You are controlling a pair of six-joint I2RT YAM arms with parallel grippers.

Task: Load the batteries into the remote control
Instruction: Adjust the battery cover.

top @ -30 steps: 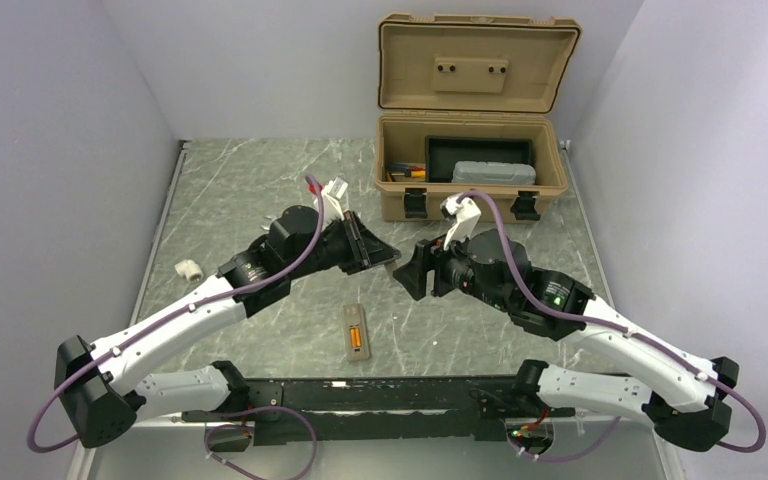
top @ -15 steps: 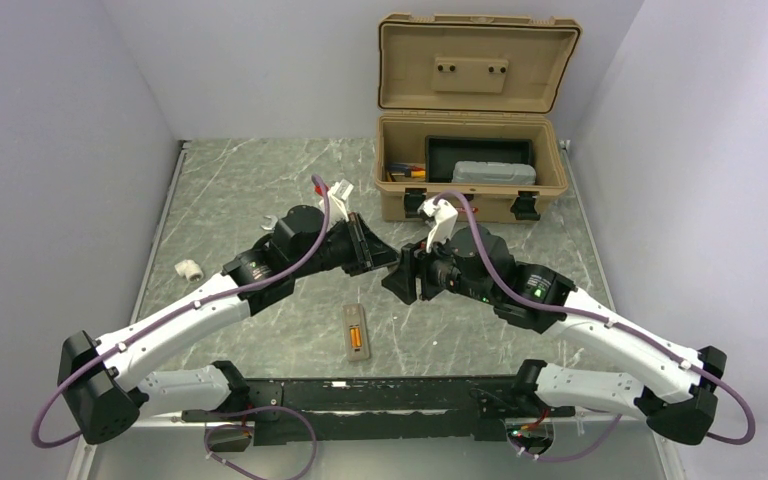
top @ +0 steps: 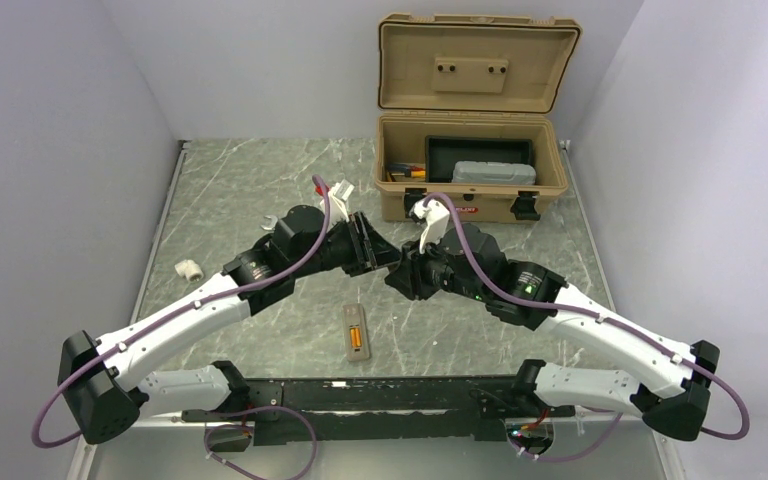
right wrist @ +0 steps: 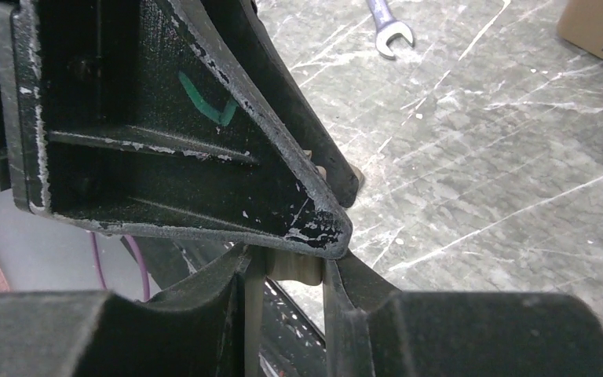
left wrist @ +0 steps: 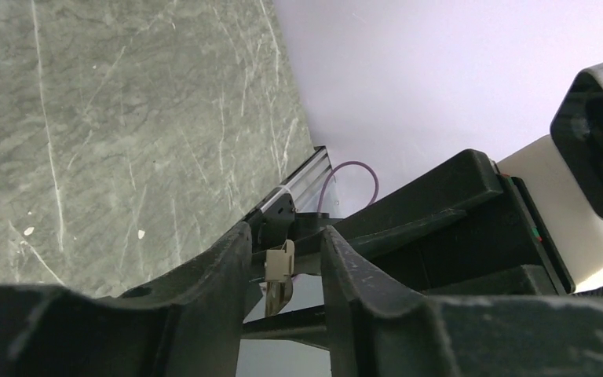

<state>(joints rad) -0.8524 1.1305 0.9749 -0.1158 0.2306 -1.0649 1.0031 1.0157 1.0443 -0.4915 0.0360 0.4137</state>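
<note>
Remote control (top: 357,333) lies on table (top: 260,180), near centre; right tool (right wrist: 286,271) clamps small tan piece (right wrist: 293,267), left tool (left wrist: 283,259) parted, prob. mid-air handover.

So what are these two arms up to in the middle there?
The left tool and right tool meet above the table, both around one small tan piece. The right one looks closed on it and the left one sits loosely, so this is probably a handover. The remote lies untouched near the front edge, orange showing in its back.
</note>
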